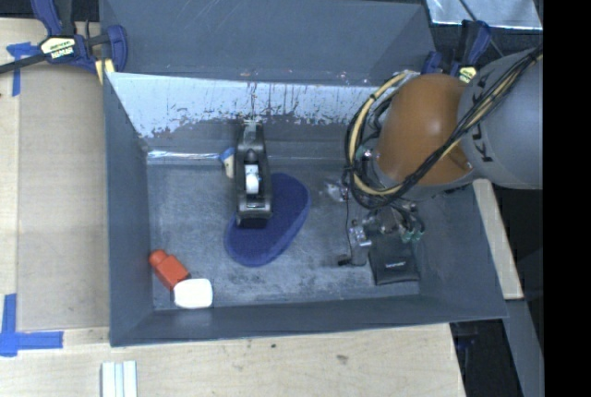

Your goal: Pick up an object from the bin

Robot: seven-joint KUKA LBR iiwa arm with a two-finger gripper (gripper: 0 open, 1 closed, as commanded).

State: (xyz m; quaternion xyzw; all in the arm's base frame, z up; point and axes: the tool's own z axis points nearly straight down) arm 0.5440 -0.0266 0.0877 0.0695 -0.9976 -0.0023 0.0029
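The grey metal bin (125,201) takes up the middle of the frame, and the arm (517,123) comes in from the right edge with a rounded orange-brown cover (420,132) at its wrist and loops of cable (362,132) around it. The gripper (379,243) hangs low over the bin floor in the lower right part of the bin, close to the right wall. Whether it is open or closed, I cannot tell: the wrist, the cover and the cables hide its end from above.

Just below the gripper in the frame, touching or nearly touching it, lies a black block (394,268), boxy with a flat top. It sits on the floor near the bin's lower right corner. I cannot tell whether it is gripped or simply lies under the gripper.

Left of the gripper, near the centre of the floor, lies a flat blue oval pad (277,224). A black and white clip-like thing (251,183) rests on its upper left part, reaching up towards the back wall.

Well apart from the gripper, in the lower left corner of the floor, an orange-red block (168,268) and a white block (193,294) lie touching each other, the white one lower and to the right.
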